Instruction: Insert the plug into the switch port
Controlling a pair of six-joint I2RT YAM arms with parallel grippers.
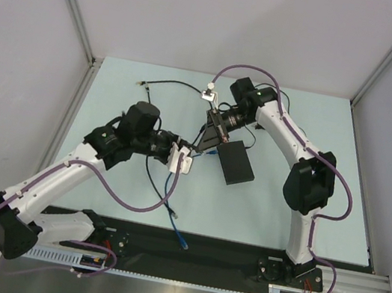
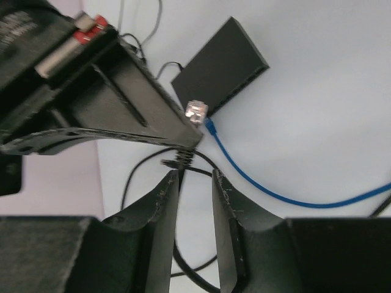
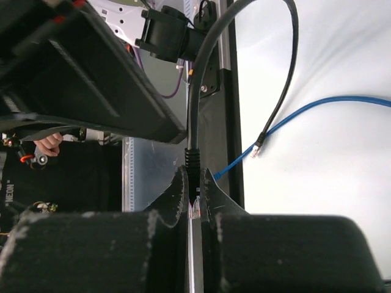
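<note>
Overhead, the switch lies flat on the surface, with the right gripper just beside it; left wrist: the left gripper stands parted, grasping nothing, and the plug sits near the switch's edge; right wrist: the right gripper is clenched on the plug.

No text, brand or number clearly legible in any view except "NEON" in the right wrist view.
- Left wrist view, upper left: faint raised lettering on black housing; blurred, unreadable.
- Same view, red patch next to it: no characters made out.
- Right wrist view, lower left edge: pale vertical letters on dark panel; they read "NEON".
- Top view, centre: switch, top face matte black, no legible marking.
</note>
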